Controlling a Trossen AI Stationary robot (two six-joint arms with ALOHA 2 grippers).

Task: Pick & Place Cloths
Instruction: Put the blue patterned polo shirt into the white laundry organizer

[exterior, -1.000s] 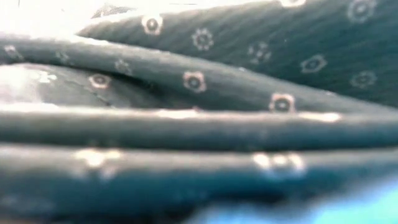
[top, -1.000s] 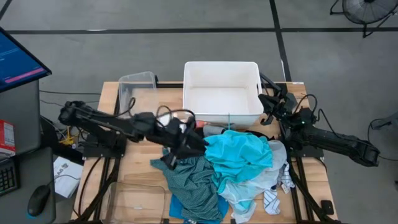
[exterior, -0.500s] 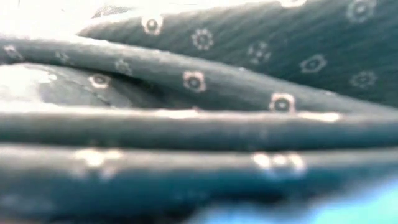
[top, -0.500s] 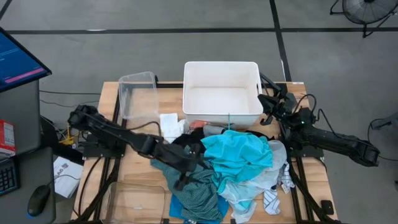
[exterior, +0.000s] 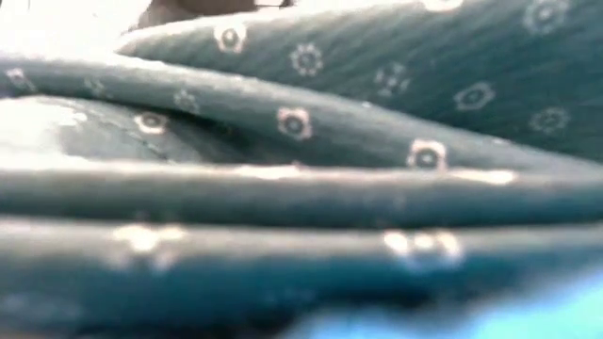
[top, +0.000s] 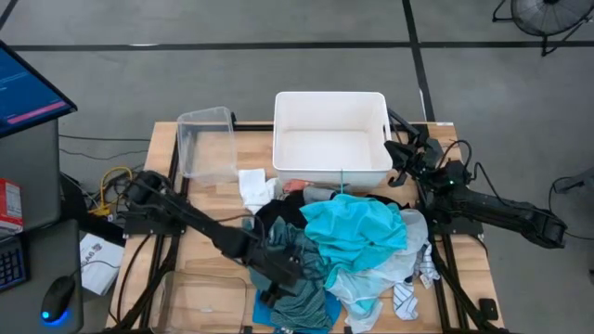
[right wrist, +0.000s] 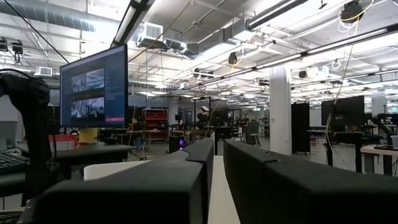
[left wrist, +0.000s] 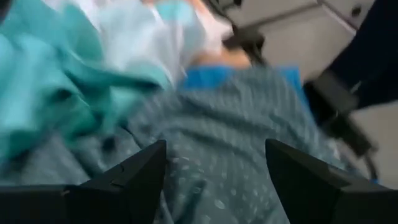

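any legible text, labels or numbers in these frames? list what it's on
None can be read.
Monitor in the right wrist view: shows windows, any text too small to read.
Blue screen at the high view's left edge: pink bar and faint lines, too blurred.
Red-and-white box beside it: print too small.
Paper on the floor by the table: marks unreadable.
Teal-green cloth: a dot-and-ring pattern, no lettering.

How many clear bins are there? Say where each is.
2: back clear bin left of the white tub; front clear bin left of the cloth pile; more may be hidden.
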